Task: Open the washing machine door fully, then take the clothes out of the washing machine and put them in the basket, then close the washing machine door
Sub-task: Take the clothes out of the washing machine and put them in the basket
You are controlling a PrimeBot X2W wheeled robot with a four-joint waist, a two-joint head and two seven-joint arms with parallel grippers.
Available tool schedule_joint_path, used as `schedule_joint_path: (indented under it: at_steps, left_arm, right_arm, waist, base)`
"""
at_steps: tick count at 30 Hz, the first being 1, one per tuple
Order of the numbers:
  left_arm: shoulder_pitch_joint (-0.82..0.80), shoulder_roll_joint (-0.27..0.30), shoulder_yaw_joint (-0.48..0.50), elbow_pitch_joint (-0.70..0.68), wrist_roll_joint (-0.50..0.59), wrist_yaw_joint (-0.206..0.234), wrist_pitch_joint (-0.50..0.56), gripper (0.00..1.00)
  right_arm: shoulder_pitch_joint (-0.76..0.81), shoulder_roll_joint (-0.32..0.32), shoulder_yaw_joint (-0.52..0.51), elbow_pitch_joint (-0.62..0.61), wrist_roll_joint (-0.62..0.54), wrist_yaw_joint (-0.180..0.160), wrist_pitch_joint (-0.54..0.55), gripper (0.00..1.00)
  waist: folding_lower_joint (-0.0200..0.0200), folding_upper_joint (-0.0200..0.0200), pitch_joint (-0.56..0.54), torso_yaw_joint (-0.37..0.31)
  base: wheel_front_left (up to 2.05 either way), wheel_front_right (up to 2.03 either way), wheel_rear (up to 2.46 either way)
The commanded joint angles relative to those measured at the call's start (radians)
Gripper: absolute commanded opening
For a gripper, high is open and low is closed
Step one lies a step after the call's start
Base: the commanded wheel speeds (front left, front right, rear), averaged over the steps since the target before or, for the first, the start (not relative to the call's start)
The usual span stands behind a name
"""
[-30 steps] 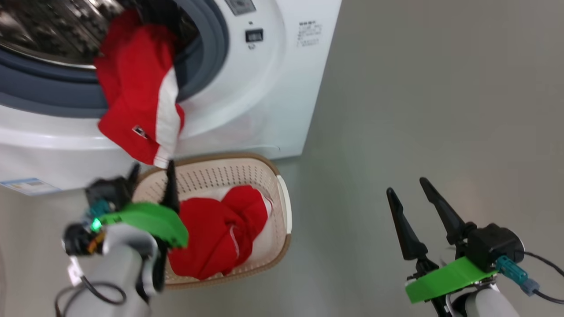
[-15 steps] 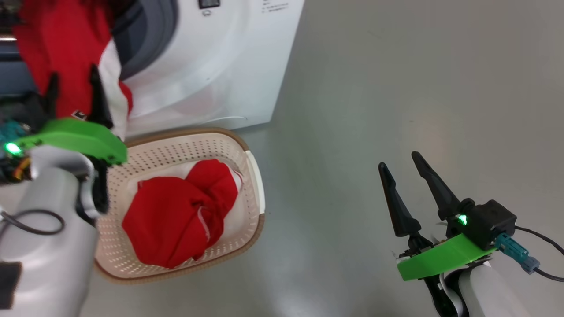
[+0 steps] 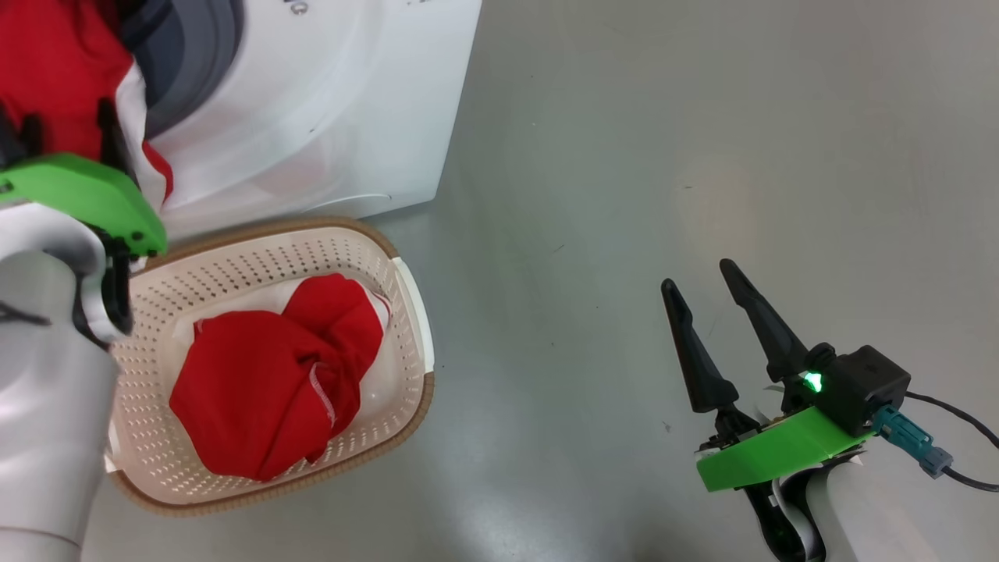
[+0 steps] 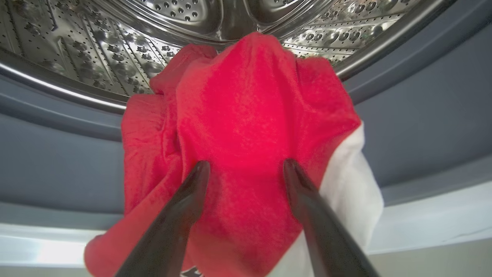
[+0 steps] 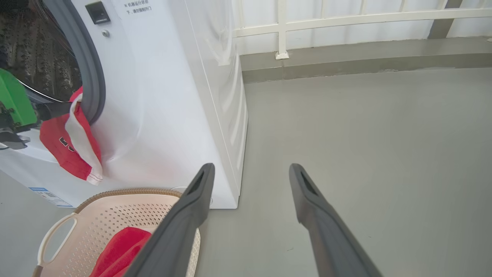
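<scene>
Push the left gripper [image 4: 246, 163] a little deeper before closing: fingers [image 4: 180, 207] spread wide, nothing pinched yet, tips right at the red fold of the clothes [image 4: 246, 104], whether touching or just short impossible to tell. Aim for the thick bunched ridge between the tips rather than the thin white edge off to the right, judged likelier to slip free. Close fully on a doubled layer, then pull outward and slightly up, away from the blue-grey gasket [image 4: 423, 115], so as not to drag cloth under the rubber lip or snag it on the steel drum [image 4: 115, 50], with the garment's upper end lying just inside it. Expect an easy release, the piece being already draped over the lip of the washing machine [image 3: 328, 117] and hanging down its white front. Carry down and toward the basket [image 3: 234, 257], set on the floor [image 3: 663, 117] just below the hanging hem and already holding a second red garment [image 3: 265, 390]. Let go above the free space beside that heap, low enough to keep the trailing white stripe from catching the brown rim. Leave the right gripper [image 3: 697, 275] as seen in the head view, fingers likewise spread and holding nothing, over the floor well apart from the basket. Look into the drum for leftovers before closing up.
</scene>
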Motion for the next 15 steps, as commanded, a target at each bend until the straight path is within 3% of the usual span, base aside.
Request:
schedule_joint_path:
  at_steps: [1, 3, 5, 6, 15]
  left_arm:
    - [-0.026, 0.045, 0.006, 0.003, 0.011, 0.004, 0.031, 1.00]
    - [-0.035, 0.037, -0.004, 0.019, 0.011, 0.003, 0.064, 0.95]
    - [-0.041, 0.032, -0.015, 0.033, 0.012, 0.002, 0.093, 0.36]
    - [-0.043, 0.028, -0.018, 0.038, 0.011, 0.001, 0.104, 0.00]
    - [-0.040, 0.026, -0.029, 0.039, 0.016, 0.015, 0.077, 0.00]
  right_arm:
    - [-0.004, -0.007, 0.019, -0.021, 0.010, 0.003, -0.006, 1.00]
    - [-0.005, -0.007, 0.020, -0.019, 0.009, 0.003, -0.006, 1.00]
    - [-0.005, -0.007, 0.022, -0.019, 0.009, 0.003, -0.006, 1.00]
    - [-0.005, -0.007, 0.023, -0.019, 0.009, 0.003, -0.006, 1.00]
    - [0.000, -0.007, 0.022, -0.015, 0.003, 0.003, -0.006, 1.00]
  waist:
    - [0.0000, -0.0001, -0.001, 0.001]
    - [0.0000, -0.0001, -0.003, 0.002]
    - [0.0000, -0.0001, -0.006, 0.003]
    - [0.0000, -0.0001, -0.007, 0.003]
    - [0.0000, -0.0001, -0.022, 0.006]
  base:
    - [0.00, 0.00, 0.00]
    - [0.00, 0.00, 0.00]
    - [0.00, 0.00, 0.00]
    - [0.00, 0.00, 0.00]
    - [0.00, 0.00, 0.00]
